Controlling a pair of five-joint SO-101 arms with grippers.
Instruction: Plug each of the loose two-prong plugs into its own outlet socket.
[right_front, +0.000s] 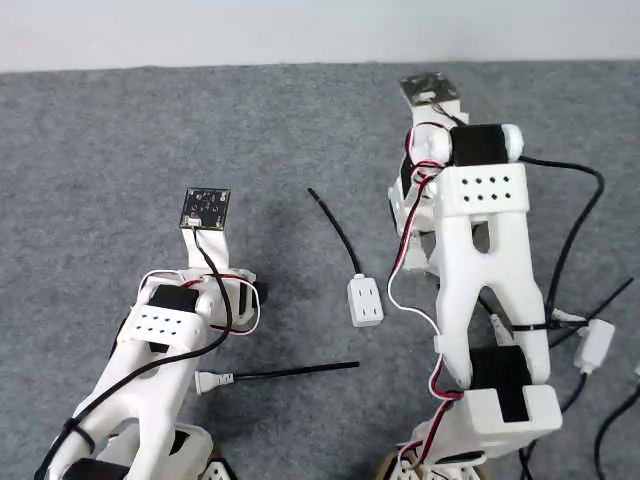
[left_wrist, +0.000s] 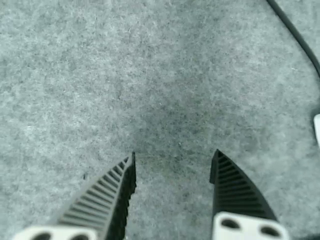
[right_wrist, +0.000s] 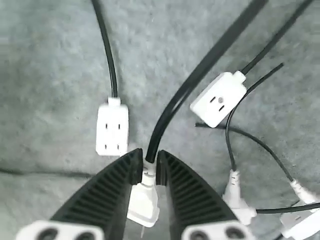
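plug (right_wrist: 143, 201) pinched in right hand (right_wrist: 148, 156), outlet (right_wrist: 112, 131) beside

- At least three outlet sockets (right_front: 365, 300) (right_front: 597, 345) are lying out.
- At least four two-prong plugs (right_front: 210, 381) (right_wrist: 144, 200) (right_wrist: 236, 197) (right_wrist: 301, 191) are showing; the exact total cannot be told.
- Two arms (right_front: 160, 340) (right_front: 490, 250) are standing.

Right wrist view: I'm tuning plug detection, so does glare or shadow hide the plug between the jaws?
Right wrist view: no glare, and the white plug stands out between the dark jaws, only lightly shaded; high view: even light, and the outlet socket lies unshaded.
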